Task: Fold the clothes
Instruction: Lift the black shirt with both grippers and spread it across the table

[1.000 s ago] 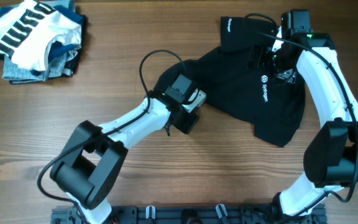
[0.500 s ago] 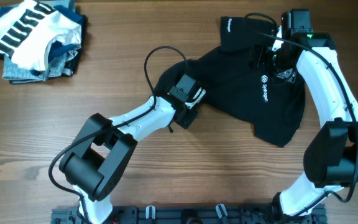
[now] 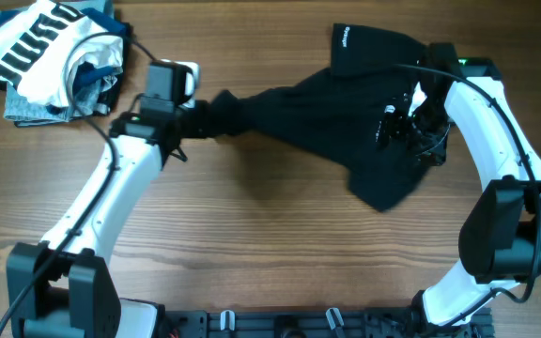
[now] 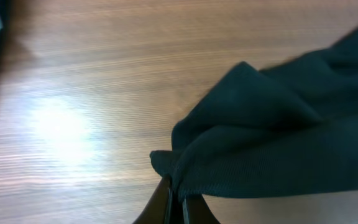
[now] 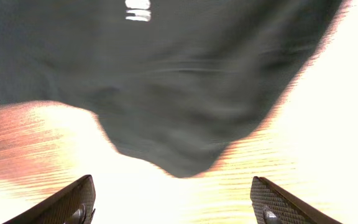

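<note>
Closest to the robot's side of the brown wooden desk (image 3: 252, 253) lay a rounded lower corner of the large black soft-fabric short-sleeved shirt (image 3: 346, 122), right of the middle. Just beyond that corner, the right claw (image 5: 171, 186) hung over the shirt's right half. In the right wrist view its 2 fingers (image 5: 73, 202) stood wide apart with nothing between them. The dark fabric spread below them, with a small white logo print (image 5: 137, 9) at the top edge of that view. Whether this claw touched the fabric could not be told.

A little farther back and well to the left, the left claw (image 4: 174, 190) was closed tight on the shirt's bunched left end, and a fold of cloth bulged just past its tips. From that pinch the shirt ran rightward across the desk, narrow at first, then widening toward the right arm.

Farther still, 1 short sleeve (image 3: 350, 42) with a white mark lay flat near the far edge. In the far left corner, a white garment with black stripes (image 3: 36, 47) sat on top of blue and grey folded garments (image 3: 26, 108), well apart from the shirt.
</note>
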Controlling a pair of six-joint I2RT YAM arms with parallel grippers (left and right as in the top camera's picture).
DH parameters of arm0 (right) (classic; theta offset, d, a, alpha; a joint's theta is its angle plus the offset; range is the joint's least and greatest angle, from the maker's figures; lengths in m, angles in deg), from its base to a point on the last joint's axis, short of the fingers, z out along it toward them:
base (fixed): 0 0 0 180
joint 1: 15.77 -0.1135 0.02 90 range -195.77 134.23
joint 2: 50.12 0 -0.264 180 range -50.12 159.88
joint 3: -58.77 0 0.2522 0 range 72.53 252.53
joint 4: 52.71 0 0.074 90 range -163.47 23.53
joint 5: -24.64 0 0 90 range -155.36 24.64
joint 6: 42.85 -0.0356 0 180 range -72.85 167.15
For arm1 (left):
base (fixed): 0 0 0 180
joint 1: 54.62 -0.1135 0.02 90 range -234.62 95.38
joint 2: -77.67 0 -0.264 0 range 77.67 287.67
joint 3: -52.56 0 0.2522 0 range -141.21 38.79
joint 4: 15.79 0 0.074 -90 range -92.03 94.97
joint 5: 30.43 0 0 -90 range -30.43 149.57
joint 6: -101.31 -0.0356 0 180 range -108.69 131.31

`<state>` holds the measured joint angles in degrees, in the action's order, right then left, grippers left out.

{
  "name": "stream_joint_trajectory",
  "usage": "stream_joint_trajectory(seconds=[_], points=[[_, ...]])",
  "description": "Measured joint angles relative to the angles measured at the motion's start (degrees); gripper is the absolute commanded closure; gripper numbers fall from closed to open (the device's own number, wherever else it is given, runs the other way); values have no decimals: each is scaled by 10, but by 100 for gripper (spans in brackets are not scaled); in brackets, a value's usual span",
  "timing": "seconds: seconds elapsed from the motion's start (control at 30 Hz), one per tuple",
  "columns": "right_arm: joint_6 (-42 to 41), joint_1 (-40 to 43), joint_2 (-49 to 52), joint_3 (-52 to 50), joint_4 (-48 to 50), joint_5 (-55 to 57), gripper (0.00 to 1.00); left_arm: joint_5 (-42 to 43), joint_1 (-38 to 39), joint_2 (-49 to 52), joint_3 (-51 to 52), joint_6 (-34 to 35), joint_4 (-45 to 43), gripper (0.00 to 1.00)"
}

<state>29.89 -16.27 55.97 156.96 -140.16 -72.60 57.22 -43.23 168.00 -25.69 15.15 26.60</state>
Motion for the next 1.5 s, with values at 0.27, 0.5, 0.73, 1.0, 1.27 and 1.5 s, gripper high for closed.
stream_joint_trajectory(seconds=[0.27,0.5,0.73,1.0,1.27,1.5], points=[[5,-74,-7,-30,8,-20,28,-2,-78,-2,0,0,-57,96],[-81,-234,-13,-188,154,-15,33,-2,-78,-2,0,24,-54,96],[-160,-268,-37,-273,271,5,91,-2,-78,-2,0,32,-42,96],[-171,-249,-56,-257,234,34,96,-2,-78,-24,0,38,-26,96],[-59,-57,-269,117,99,90,96,1,-78,-286,-12,47,-37,96],[-9,36,-283,372,-17,92,96,14,-76,-415,-28,47,-62,96]])
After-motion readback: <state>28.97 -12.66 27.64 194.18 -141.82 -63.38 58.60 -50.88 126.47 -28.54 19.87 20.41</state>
